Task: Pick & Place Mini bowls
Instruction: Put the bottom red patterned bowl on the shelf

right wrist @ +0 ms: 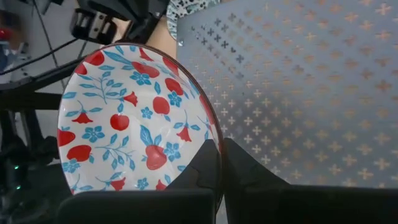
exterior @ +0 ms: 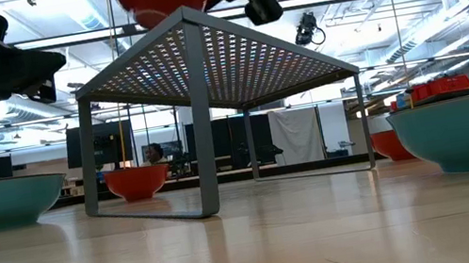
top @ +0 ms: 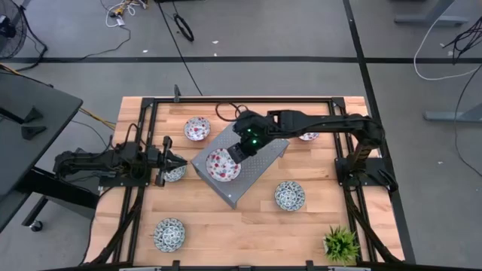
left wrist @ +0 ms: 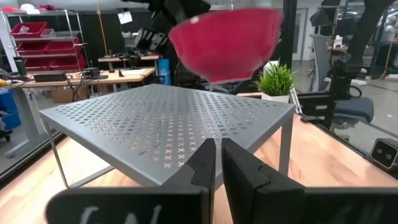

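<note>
Six bowls are on my screens, and I'll go from the biggest item down. The wooden surface carries everything. At its middle stands the grey perforated stand, a raised metal platform set at an angle; I read it as the drop spot, since it sits within reach of both arms.

My right gripper is above that stand, fingers clamped on the rim of a red-patterned bowl, one inside the wall and one outside. That rim pinch makes sense to me: the bowl is too wide to span. From the left wrist camera the bowl hangs clear above the perforated top, not touching it, so I judge the placement is not finished.

My left gripper waits just off the stand's edge, facing it, fingers pressed together and holding nothing. A teal-patterned bowl lies right beneath those fingertips.

Away from both grippers: a red bowl beyond the left fingers, another bowl partly hidden under the right arm, a teal one well past the stand, and a teal one near the front edge. The potted plant sits in the corner, out of the way.
</note>
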You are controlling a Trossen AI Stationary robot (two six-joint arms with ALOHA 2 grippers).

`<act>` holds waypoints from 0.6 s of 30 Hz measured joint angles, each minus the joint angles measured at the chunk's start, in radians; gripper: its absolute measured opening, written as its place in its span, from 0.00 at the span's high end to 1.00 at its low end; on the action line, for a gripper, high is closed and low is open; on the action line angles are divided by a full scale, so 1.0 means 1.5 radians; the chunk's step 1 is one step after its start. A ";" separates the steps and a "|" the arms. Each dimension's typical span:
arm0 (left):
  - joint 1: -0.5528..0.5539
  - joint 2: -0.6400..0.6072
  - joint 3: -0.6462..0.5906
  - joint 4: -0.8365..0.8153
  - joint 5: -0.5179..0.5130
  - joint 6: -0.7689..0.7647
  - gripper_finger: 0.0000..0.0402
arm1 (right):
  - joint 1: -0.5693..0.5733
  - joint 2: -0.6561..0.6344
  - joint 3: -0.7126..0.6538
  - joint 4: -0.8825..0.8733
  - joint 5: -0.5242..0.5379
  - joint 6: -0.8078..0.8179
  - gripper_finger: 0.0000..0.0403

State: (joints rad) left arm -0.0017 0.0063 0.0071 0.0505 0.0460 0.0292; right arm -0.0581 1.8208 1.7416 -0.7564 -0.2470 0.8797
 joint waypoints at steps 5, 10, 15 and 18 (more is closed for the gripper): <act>0.000 0.000 0.000 0.000 0.000 0.000 0.93 | -0.003 0.011 0.000 -0.006 0.002 0.002 1.00; 0.000 0.000 0.000 -0.001 0.000 0.000 0.93 | -0.004 0.015 -0.001 -0.026 0.010 0.002 1.00; 0.000 0.000 0.000 -0.001 0.000 0.000 0.93 | -0.007 0.017 -0.001 -0.055 0.020 -0.008 1.00; 0.000 0.000 0.000 -0.001 0.000 0.000 0.93 | -0.010 0.017 0.000 -0.060 0.028 -0.016 1.00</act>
State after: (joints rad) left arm -0.0018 0.0063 0.0074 0.0494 0.0459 0.0295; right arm -0.0729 1.8458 1.7410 -0.8461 -0.2056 0.8562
